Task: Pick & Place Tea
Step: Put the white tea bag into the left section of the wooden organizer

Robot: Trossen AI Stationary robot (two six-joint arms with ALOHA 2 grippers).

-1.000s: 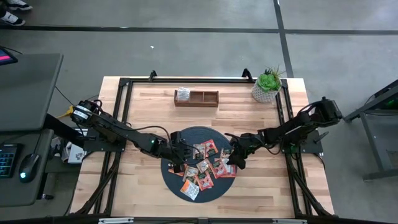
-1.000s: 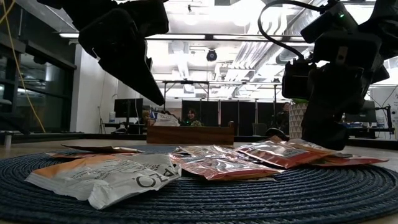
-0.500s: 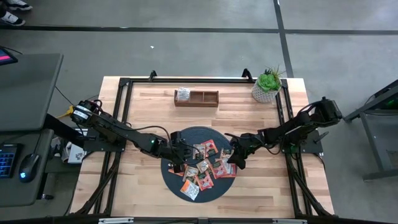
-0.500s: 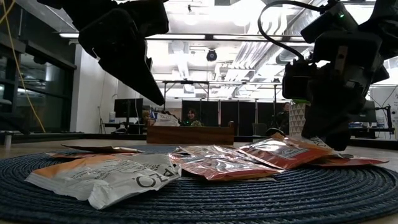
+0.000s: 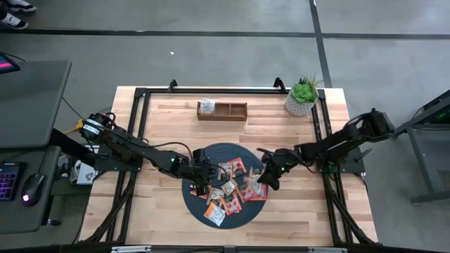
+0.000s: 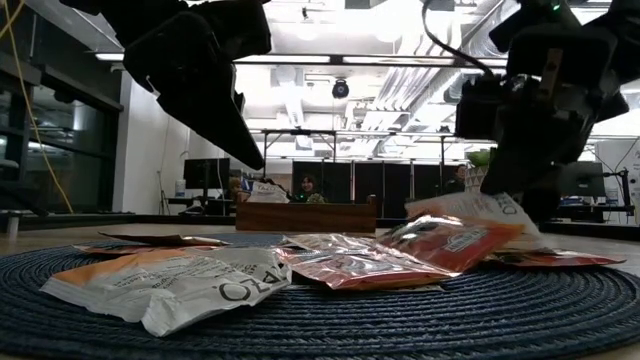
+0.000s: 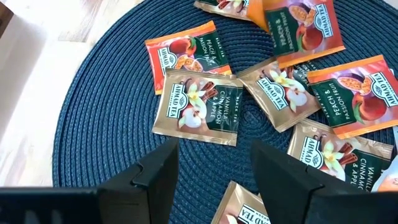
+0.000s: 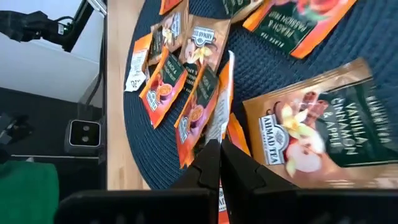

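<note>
A dark round mat (image 5: 200, 204) lies mid-worktop (image 5: 162, 218) toward the near edge. A wooden tray (image 5: 222, 110) sits near the far edge; a potted plant (image 5: 301, 96) stands in the far right corner.

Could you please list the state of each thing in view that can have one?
right gripper: shut on a sachet, lifting one edge off the mat.
left gripper: open, empty, above the mat.
remaining sachets: lying loose on the dark round mat.
wooden tray: holds white sachets in one end compartment.

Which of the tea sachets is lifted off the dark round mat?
The white-and-orange sachet pinched at its edge by the right pincer. It hangs tilted above the mat, while all other sachets lie flat.
</note>
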